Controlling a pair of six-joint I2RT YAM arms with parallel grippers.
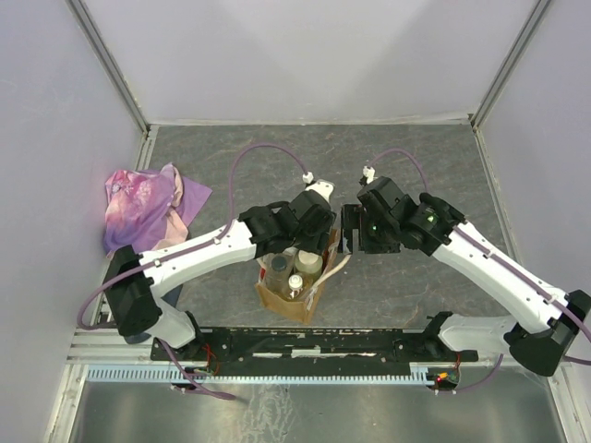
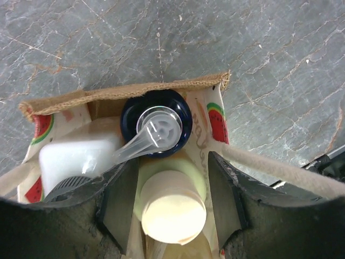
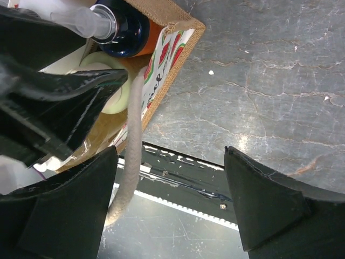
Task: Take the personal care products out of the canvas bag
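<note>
The tan canvas bag [image 1: 280, 301] stands upright in front of the arm bases, and its rim shows in the left wrist view [image 2: 135, 93]. Inside are a white rectangular bottle [image 2: 75, 159], a dark blue bottle [image 2: 156, 127] with a clear pump, and a pale green bottle with a cream cap [image 2: 172, 210]. My left gripper [image 2: 170, 162] is open inside the bag mouth, one jaw on each side of the cream cap with narrow gaps. My right gripper [image 3: 171, 156] is open and empty just right of the bag [image 3: 172, 48]. A cream handle [image 3: 132, 135] hangs between its fingers.
A pink-purple garment [image 1: 138, 208] lies at the far left of the table. The black mounting rail [image 1: 314, 346] runs along the near edge, close to the bag. Grey walls enclose the left, right and back sides.
</note>
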